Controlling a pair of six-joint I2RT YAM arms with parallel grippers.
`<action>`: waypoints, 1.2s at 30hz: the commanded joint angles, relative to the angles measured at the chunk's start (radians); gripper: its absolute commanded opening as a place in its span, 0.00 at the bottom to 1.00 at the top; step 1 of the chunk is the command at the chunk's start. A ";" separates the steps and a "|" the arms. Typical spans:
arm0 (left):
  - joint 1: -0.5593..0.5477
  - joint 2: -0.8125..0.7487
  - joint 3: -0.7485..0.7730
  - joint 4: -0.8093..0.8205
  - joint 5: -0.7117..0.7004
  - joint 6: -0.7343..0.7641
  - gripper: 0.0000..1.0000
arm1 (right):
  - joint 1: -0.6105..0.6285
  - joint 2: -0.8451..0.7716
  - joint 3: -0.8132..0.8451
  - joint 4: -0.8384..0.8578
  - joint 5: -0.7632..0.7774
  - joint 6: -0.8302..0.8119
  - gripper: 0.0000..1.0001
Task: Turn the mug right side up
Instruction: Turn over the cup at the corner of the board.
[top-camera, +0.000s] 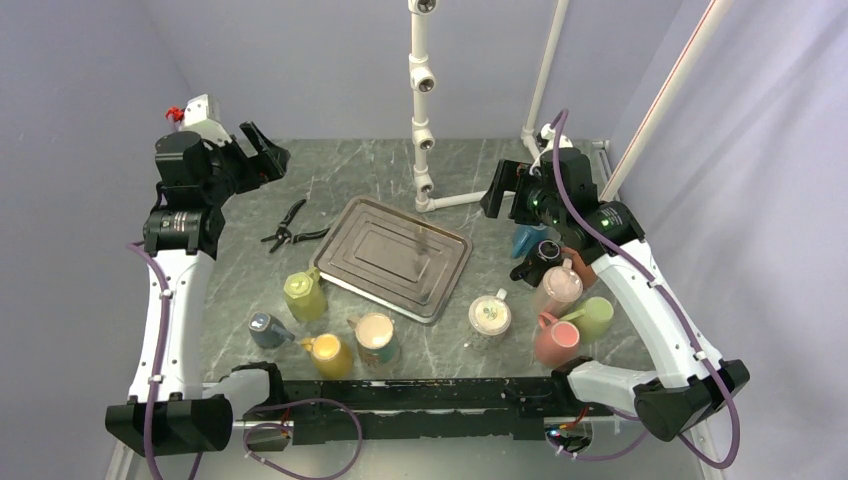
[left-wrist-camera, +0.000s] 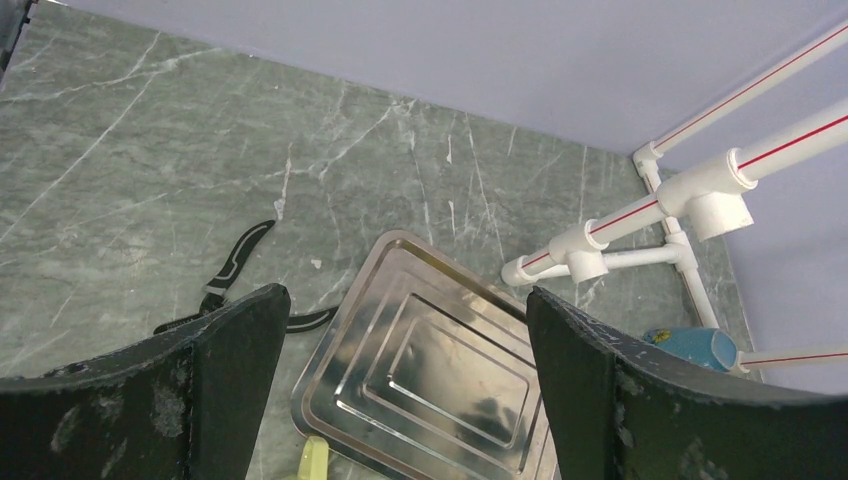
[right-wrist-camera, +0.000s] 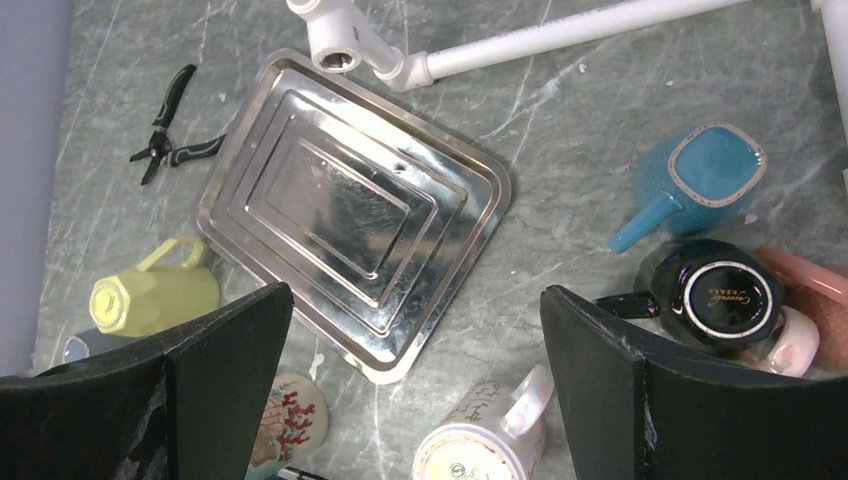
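while my left gripper (left-wrist-camera: 402, 300) and right gripper (right-wrist-camera: 415, 295) both hang splayed wide and empty above the table (right-wrist-camera: 560, 120), i see the black mug (right-wrist-camera: 722, 292) base-up on its right side, just beside the tipped blue mug (right-wrist-camera: 705, 172), with a pink mug (right-wrist-camera: 800, 275) on its other side.

black mug (right-wrist-camera: 722, 292) base txt: illegible
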 joint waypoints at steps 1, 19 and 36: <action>0.005 -0.030 -0.008 0.017 0.019 0.000 0.94 | 0.003 -0.007 0.009 -0.005 -0.099 -0.063 1.00; 0.005 -0.063 -0.060 -0.033 0.079 0.003 0.94 | 0.323 0.111 -0.015 -0.395 0.124 0.054 0.99; 0.003 -0.073 -0.140 -0.020 0.231 0.040 0.94 | 0.085 0.247 -0.064 -0.433 0.433 0.565 0.72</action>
